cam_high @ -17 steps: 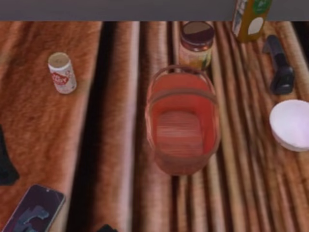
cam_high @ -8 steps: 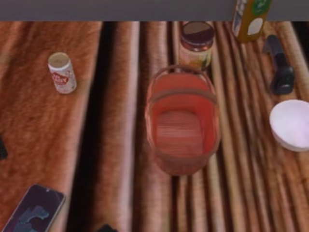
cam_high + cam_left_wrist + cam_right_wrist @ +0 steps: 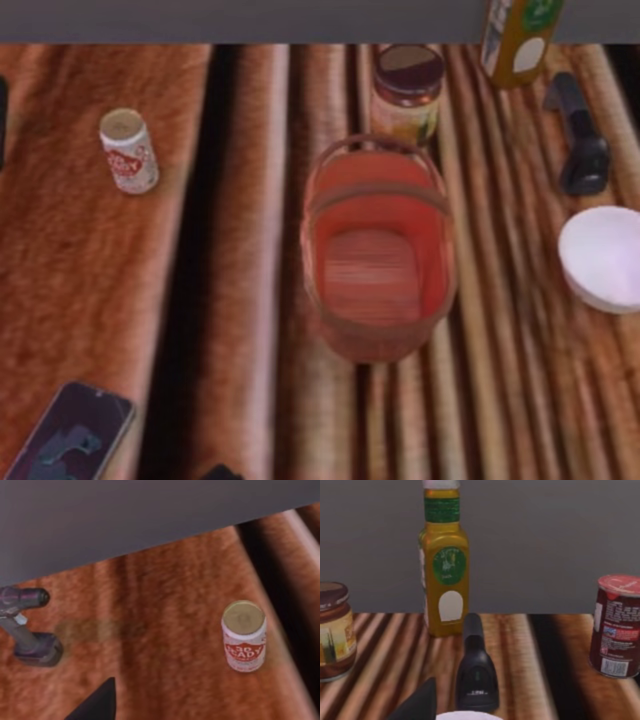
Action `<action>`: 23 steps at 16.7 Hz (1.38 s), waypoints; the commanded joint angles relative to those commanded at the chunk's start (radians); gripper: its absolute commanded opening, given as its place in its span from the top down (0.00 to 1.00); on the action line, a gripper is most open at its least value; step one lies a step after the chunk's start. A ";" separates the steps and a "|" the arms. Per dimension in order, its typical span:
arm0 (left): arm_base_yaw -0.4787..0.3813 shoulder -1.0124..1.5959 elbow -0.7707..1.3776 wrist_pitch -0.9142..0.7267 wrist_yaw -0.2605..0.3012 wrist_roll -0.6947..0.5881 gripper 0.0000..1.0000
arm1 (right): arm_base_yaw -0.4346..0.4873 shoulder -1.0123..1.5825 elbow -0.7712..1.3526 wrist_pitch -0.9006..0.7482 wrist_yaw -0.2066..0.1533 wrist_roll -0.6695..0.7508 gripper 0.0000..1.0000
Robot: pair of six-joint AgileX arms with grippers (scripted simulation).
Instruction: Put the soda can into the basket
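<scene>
One small soda can (image 3: 129,151) stands upright at the far left of the wooden table (image 3: 90,300), white-silver with red print and a pale round top; it shows the same way in the left wrist view (image 3: 243,635), bare wood all around it. Near the left edge of the table, close to the front, lies a dark phone (image 3: 68,435). In the left wrist view a purple-grey drill (image 3: 27,630) lies well apart from the can. Only a dark tip of the left gripper (image 3: 97,704) shows there, so I cannot tell how its fingers stand. Mid-table sits the red-orange basket (image 3: 378,330), its hoop handle arched over an empty inside, with open wood between it and the can. Just beyond it stands a glass jar (image 3: 406,92). Farther right are a yellow bottle (image 3: 518,38), a black scanner (image 3: 580,140) and a white bowl (image 3: 604,257) at the right edge. A red canister (image 3: 617,625) stands beyond them. For the right gripper (image 3: 417,702) only a dark tip shows; its opening I cannot tell.
</scene>
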 joint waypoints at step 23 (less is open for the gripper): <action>-0.052 1.662 1.588 -0.932 0.035 0.472 0.00 | 0.000 0.000 0.000 0.000 0.000 0.000 0.00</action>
